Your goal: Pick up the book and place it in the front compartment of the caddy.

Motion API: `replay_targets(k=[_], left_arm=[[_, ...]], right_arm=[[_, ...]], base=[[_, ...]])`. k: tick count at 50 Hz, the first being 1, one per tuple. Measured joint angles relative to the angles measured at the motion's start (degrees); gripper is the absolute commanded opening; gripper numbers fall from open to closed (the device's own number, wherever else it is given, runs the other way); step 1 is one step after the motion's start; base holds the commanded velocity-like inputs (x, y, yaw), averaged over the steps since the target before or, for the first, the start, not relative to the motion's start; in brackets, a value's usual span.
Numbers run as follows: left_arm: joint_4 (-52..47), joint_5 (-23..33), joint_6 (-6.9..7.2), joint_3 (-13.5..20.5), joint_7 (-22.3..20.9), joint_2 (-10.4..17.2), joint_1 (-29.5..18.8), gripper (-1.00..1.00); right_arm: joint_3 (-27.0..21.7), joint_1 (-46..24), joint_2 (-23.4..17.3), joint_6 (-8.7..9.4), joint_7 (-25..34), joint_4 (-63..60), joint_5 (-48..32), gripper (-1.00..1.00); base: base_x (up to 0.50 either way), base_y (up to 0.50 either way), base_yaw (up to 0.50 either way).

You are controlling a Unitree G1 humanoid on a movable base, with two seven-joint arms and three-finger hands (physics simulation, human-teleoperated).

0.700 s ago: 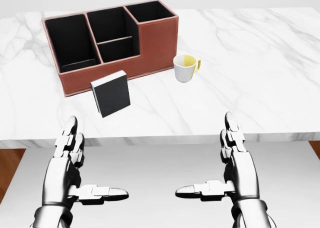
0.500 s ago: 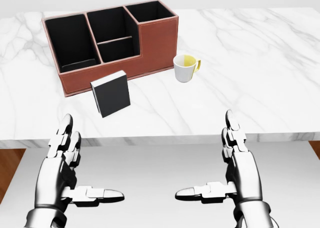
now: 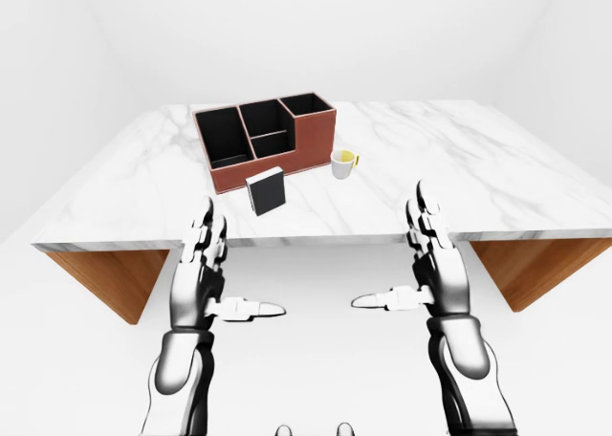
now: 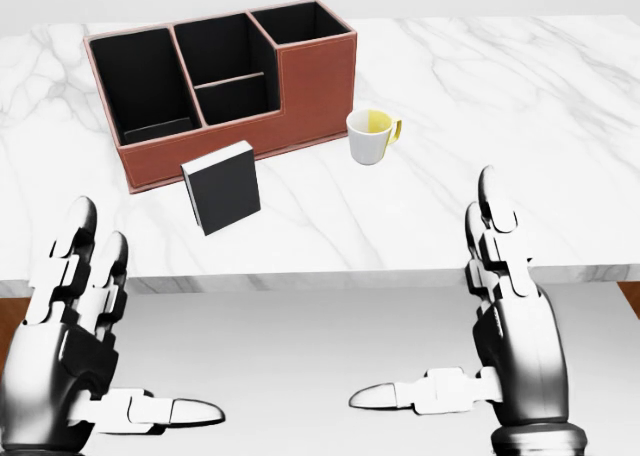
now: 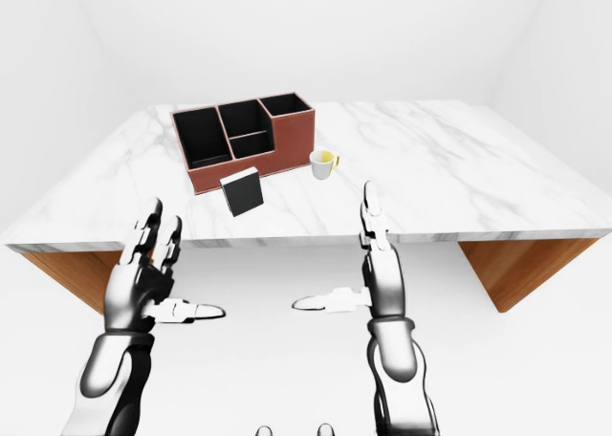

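Head view: your left hand (image 4: 70, 326) and right hand (image 4: 510, 326) are held upright and empty in front of the tabletop (image 4: 500, 106) edge, thumbs pointing inward. Black book (image 4: 221, 186) stands tilted on the marble, just beside the brown caddy (image 4: 225, 86). White cup (image 4: 370, 136) sits right of the caddy.
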Motion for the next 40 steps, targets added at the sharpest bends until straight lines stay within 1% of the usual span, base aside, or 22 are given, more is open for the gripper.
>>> replay_targets(k=[5, 11, 18, 25, 36, 40], left_arm=[[5.2, 1.0, 1.15, -0.3, 2.5, 0.0, -2.6, 1.00], [9.6, 2.1, 1.15, -0.1, 4.2, 0.0, -5.1, 1.00], [12.0, 2.5, 1.15, 0.3, 5.2, 0.0, -6.6, 1.00], [11.6, 2.6, 1.15, 0.6, 5.5, 0.0, -6.9, 1.00], [5.2, 2.4, 1.15, 0.8, 5.0, -0.1, -4.7, 1.00], [2.2, 2.2, 1.15, 0.9, 4.5, -0.2, -3.5, 1.00]], right_arm=[[-1.5, -3.3, -0.2, -1.74, 0.3, 9.3, 2.5, 1.00], [-2.5, -5.3, -0.3, -2.72, 0.4, 15.5, 4.2, 1.00], [-2.9, -6.2, -0.2, -2.95, 0.4, 18.6, 5.0, 1.00], [-2.6, -5.7, -0.1, -2.00, 0.3, 17.5, 4.9, 1.00], [-0.9, -2.4, 0.3, 1.26, -0.3, 9.5, 3.4, 1.00], [0.2, -1.1, 0.3, 1.26, -0.6, 6.1, 2.7, 1.00]], base=[[0.00, 0.00, 0.00], [0.00, 0.00, 0.00], [0.00, 0.00, 0.00], [0.00, 0.00, 0.00], [0.00, 0.00, 0.00], [0.00, 0.00, 0.00]])
